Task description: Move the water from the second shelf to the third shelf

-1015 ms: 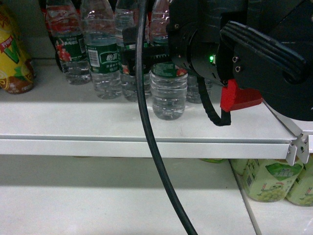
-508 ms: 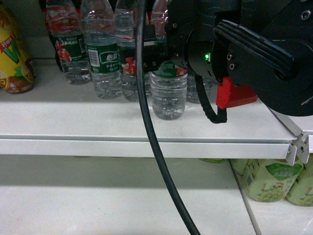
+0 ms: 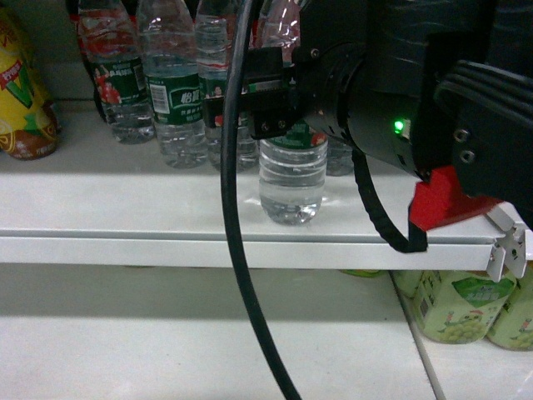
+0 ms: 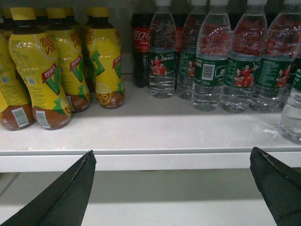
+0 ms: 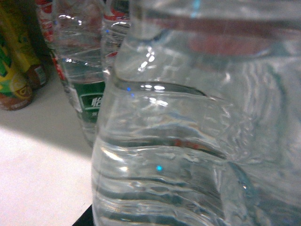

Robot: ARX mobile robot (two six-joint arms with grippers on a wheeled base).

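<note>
The water (image 3: 291,187) I hold is a clear ribbed bottle with a green label, upright near the front edge of the white shelf (image 3: 125,212). My right gripper (image 3: 275,108) is shut on it at label height, and the arm hides its upper half. In the right wrist view this bottle (image 5: 188,141) fills nearly the whole frame. My left gripper (image 4: 171,162) is open with nothing between its fingers (image 4: 66,193), hanging in front of the shelf's front lip and apart from every bottle.
More water bottles (image 3: 179,100) stand in a row at the back, seen as the row (image 4: 207,70) in the left wrist view. Yellow drink bottles (image 4: 51,70) and a cola bottle (image 4: 140,47) stand left. Below are a lower shelf (image 3: 166,333) and green bottles (image 3: 458,304). A black cable (image 3: 237,250) hangs across.
My right gripper has drawn the water bottle out of the row toward the shelf's front edge and slightly right. The other bottles have stayed in place.
</note>
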